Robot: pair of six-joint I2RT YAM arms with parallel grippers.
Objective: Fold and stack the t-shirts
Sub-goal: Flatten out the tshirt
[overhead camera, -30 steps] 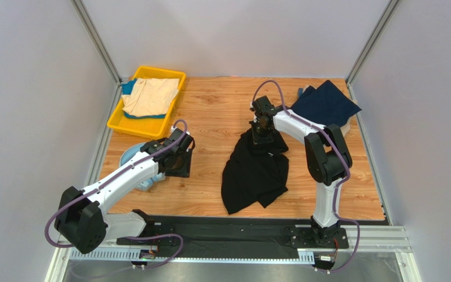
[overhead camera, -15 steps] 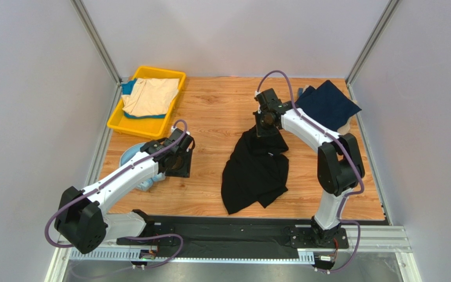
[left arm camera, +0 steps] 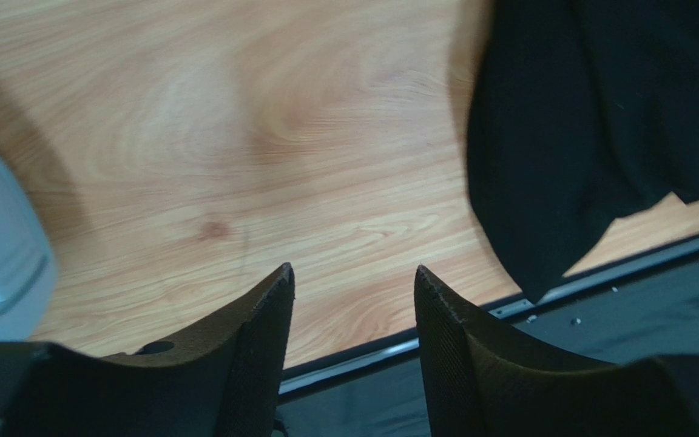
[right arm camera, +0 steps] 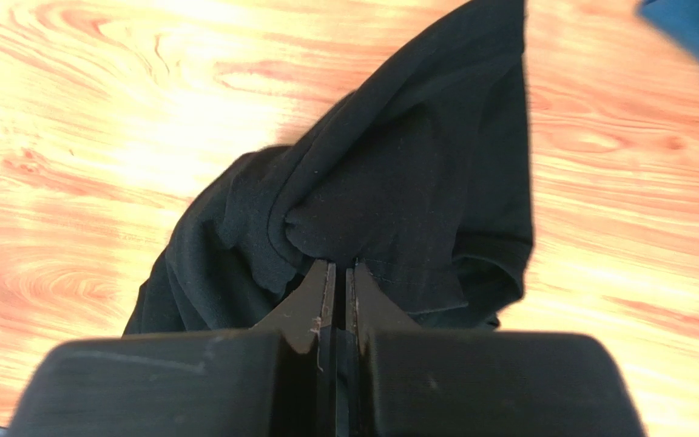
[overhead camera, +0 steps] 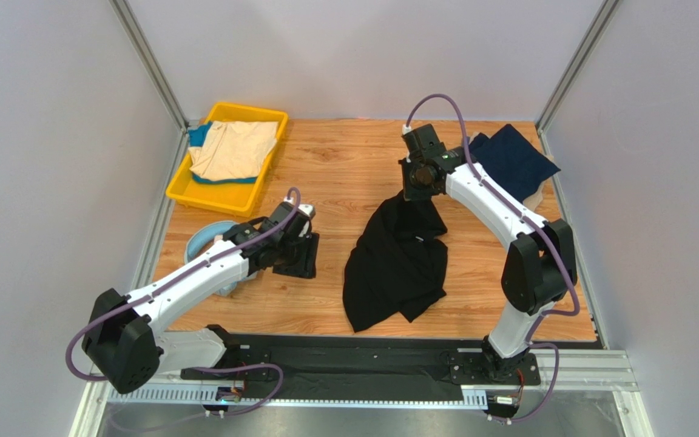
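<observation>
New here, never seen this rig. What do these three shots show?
Two robot arms are bolted at the near edge of a wooden table. The wide shot is from a fixed overhead camera. The other two come from a camera on each wrist. The right gripper is shut on a fold of the black t-shirt, drawing its far end up. The left gripper is open and empty over bare wood. A navy t-shirt lies at the far right, and a beige t-shirt sits in a yellow tray. Light-blue headphones lie partly under the left arm.
</observation>
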